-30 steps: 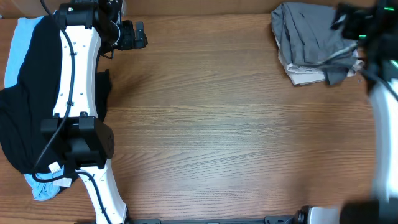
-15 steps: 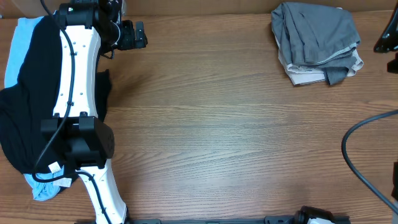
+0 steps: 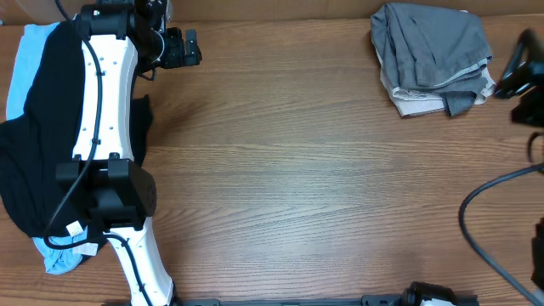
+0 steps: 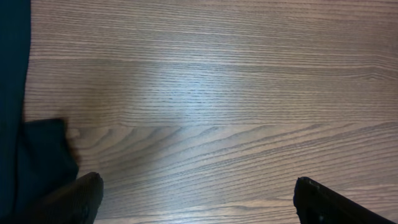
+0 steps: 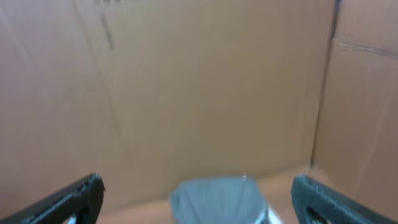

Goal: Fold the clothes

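**Overhead.** Wooden table (image 3: 323, 187). White left arm (image 3: 102, 102), laid across a black garment (image 3: 30, 161); a light-blue garment (image 3: 21, 59) is seen beneath it. Left gripper (image 3: 195, 47) is held over bare wood, the heap behind its jaws. Grey shorts (image 3: 433, 51), loosely folded, are stacked on a white garment (image 3: 416, 106) just beside the right gripper (image 3: 518, 70), a dark blur at the edge. Black cable (image 3: 484, 229) nearby.

**Left wrist.** Jaws are spread wide and nothing is held. Bare wood lies between them, and the black garment (image 4: 18, 124) lies outside one finger.

**Right wrist.** Blurred. Jaws are spread wide and are empty. The grey shorts (image 5: 217, 199) are seen ahead, centred between them, with a cardboard wall (image 5: 186, 81) behind.
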